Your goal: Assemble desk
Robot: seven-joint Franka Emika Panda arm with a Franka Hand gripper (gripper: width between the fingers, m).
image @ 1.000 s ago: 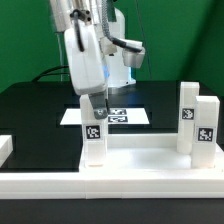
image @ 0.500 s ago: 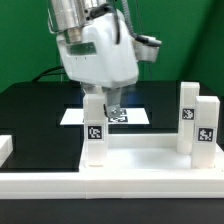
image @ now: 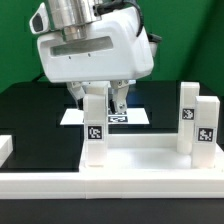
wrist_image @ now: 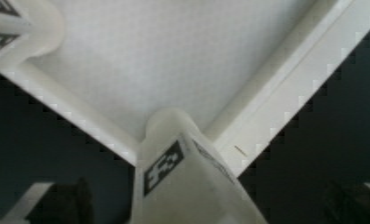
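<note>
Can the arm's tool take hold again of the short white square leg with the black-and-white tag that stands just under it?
Probably yes. The tool hangs open directly above the short white square leg, its fingers apart, and the leg's top stands between them. The two other white legs stand far off at the exterior view's right.

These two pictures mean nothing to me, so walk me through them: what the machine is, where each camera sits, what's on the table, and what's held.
The big white block is a robot arm's wrist, ending in a two-finger gripper. One picture comes from a camera standing off to the side; the other from a camera on the wrist, looking down past the fingers.

On the black table lies a white desk panel with three short tagged legs standing at its corners: one right under the gripper, two at the exterior view's right. Behind lies a flat marker board.

The fingers stand open around the leg's top; nothing is gripped.
</note>
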